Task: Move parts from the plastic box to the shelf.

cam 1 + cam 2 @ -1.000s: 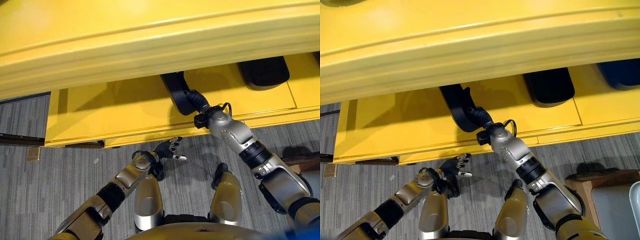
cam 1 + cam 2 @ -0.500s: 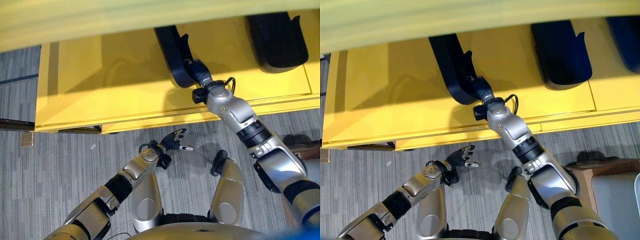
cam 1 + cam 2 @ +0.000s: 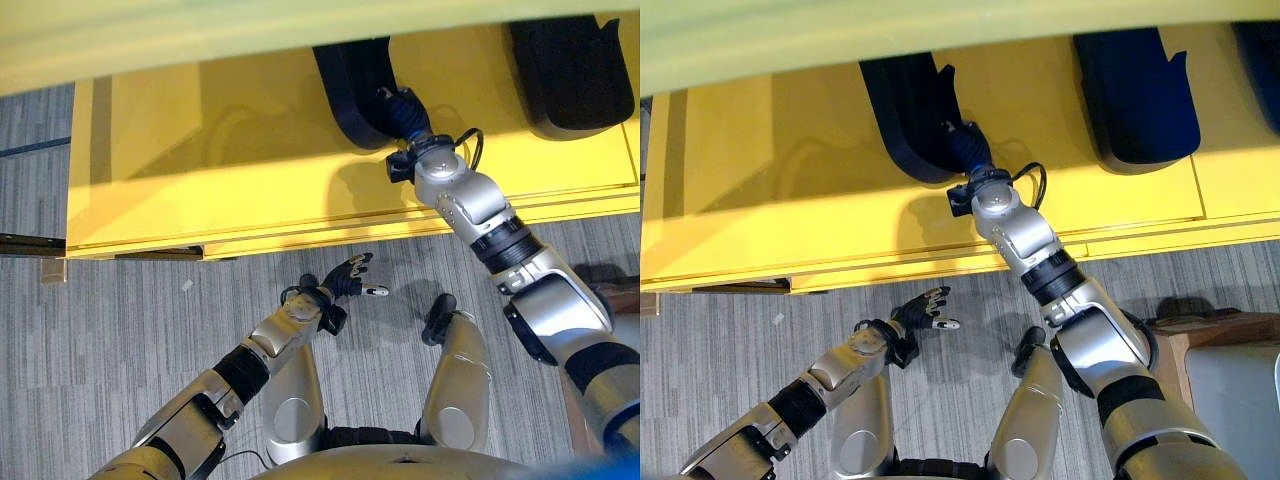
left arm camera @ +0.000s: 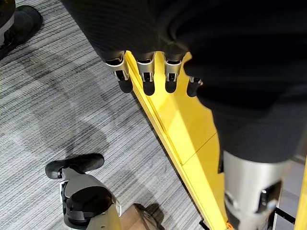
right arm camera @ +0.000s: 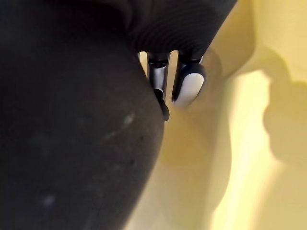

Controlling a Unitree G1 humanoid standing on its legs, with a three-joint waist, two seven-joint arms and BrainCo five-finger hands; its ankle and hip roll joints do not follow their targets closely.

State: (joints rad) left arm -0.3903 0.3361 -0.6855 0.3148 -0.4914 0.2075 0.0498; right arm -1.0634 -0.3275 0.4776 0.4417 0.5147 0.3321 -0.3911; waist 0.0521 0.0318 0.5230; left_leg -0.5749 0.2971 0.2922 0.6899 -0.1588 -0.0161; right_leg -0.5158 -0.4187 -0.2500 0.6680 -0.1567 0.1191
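The right hand (image 3: 962, 150) reaches onto the yellow shelf (image 3: 250, 160), against a black part (image 3: 352, 85); whether its fingers grip it I cannot tell. The left hand (image 3: 345, 283) hangs over the carpet, fingers loosely spread, holding nothing.

Silver-grey arms with black ribbed bands, dark-covered wrists, left robot hand (image 3: 345, 281) silver-fingered, dark-tipped
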